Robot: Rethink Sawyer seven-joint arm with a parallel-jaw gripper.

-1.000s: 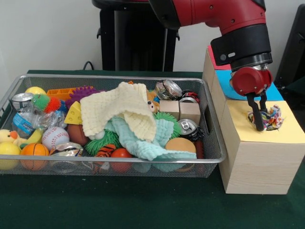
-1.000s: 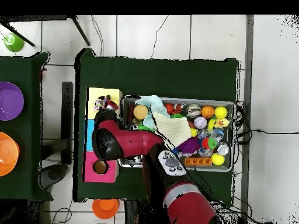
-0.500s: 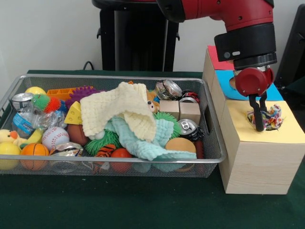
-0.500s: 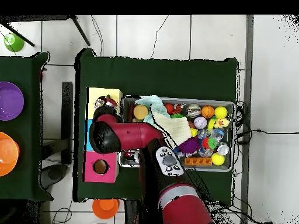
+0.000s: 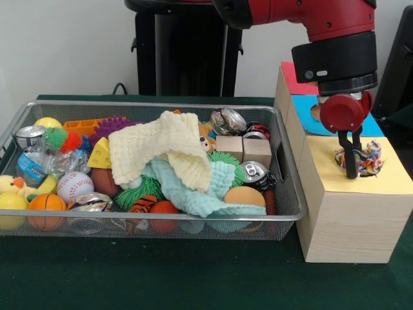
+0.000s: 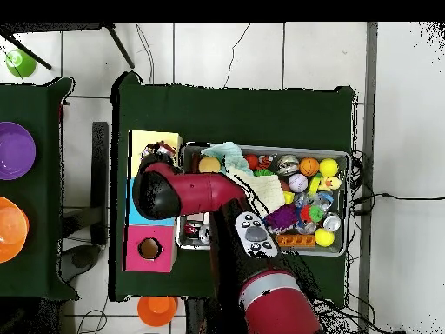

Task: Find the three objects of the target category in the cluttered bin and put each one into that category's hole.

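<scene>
A multicoloured rope toy (image 5: 366, 159) sits at the hole in the yellow top of the wooden box (image 5: 348, 226), to the right of the bin. My gripper (image 5: 352, 161) hangs at a tilt over it, shut on the rope toy, one finger in front of the toy and the other behind it. In the overhead view the rope toy (image 6: 158, 156) shows on the yellow section (image 6: 152, 139), just beyond the arm's head. The wire bin (image 5: 148, 104) holds a cream cloth (image 5: 161, 145), a mint cloth (image 5: 193, 187), crushed cans (image 5: 253, 171), wooden blocks (image 5: 245, 148) and balls (image 5: 74, 185).
Behind the yellow section, the box has a blue section (image 5: 306, 110) and a red one (image 5: 290, 74); the pink top's hole (image 6: 149, 249) shows overhead. A purple bowl (image 6: 13, 150) and an orange bowl (image 6: 9, 228) stand on a side table.
The arm's upper links have swung a little to the right in the front view. The gripper and the rope toy stay at the same spot on the yellow top.
</scene>
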